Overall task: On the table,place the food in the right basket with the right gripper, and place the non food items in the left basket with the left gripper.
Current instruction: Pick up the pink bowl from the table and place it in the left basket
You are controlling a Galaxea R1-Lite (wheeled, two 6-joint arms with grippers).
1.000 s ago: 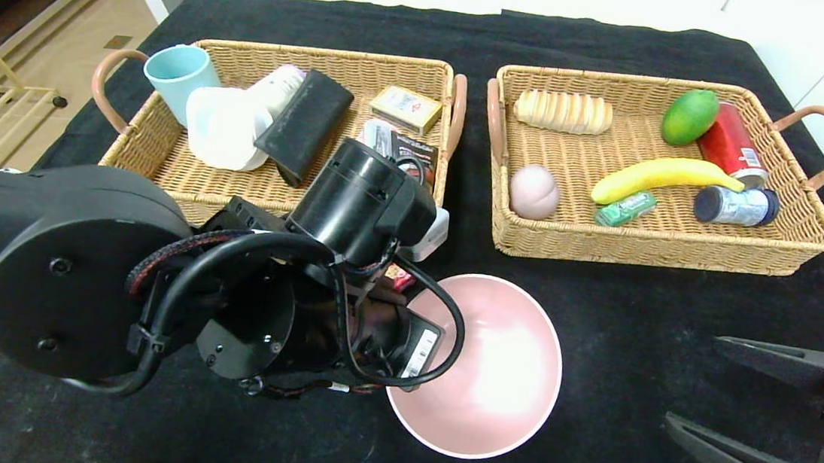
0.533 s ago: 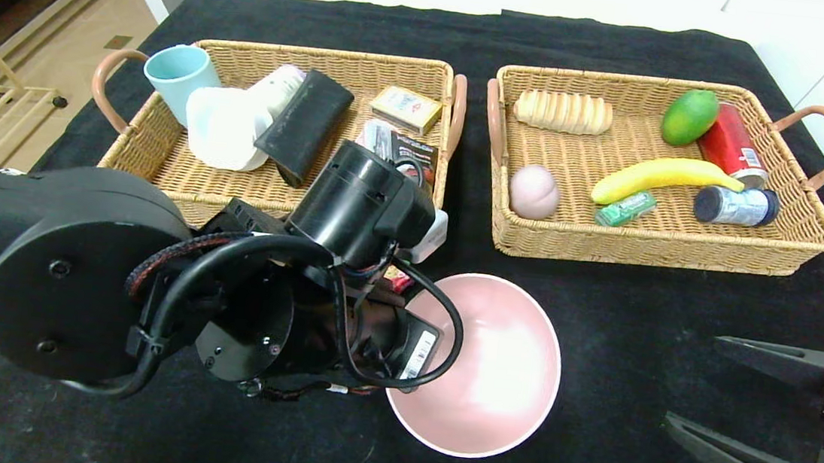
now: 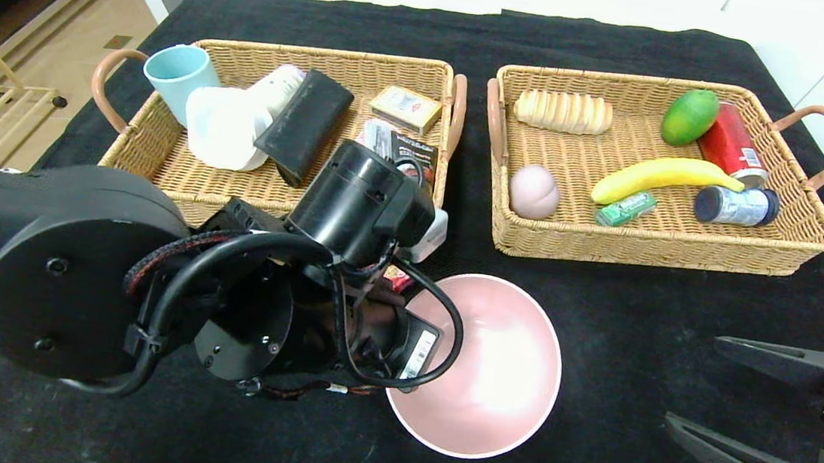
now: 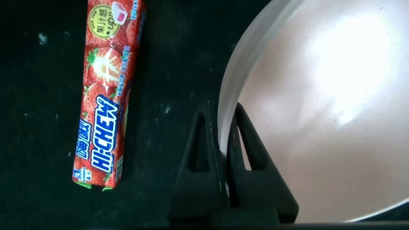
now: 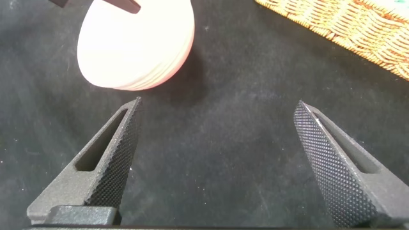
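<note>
pink bowl (image 3: 491,368) near the table's (image 3: 623,312) front edge, rim pinched by the shut left gripper (image 4: 225,167). red candy pack (image 4: 105,96) flat just beside. right gripper (image 5: 214,160) spread wide, empty, by the front right corner.

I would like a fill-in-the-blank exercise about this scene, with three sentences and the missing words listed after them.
1. The left hand is shut on the rim of the pink ____.
2. The red Hi-Chew candy pack lies on the black ____, outside both baskets.
3. In the right basket, the yellow banana lies between the green mango and the small ____ pack.

The right hand is open over the black cloth, holding nothing.

Missing words: bowl; cloth; green
</note>
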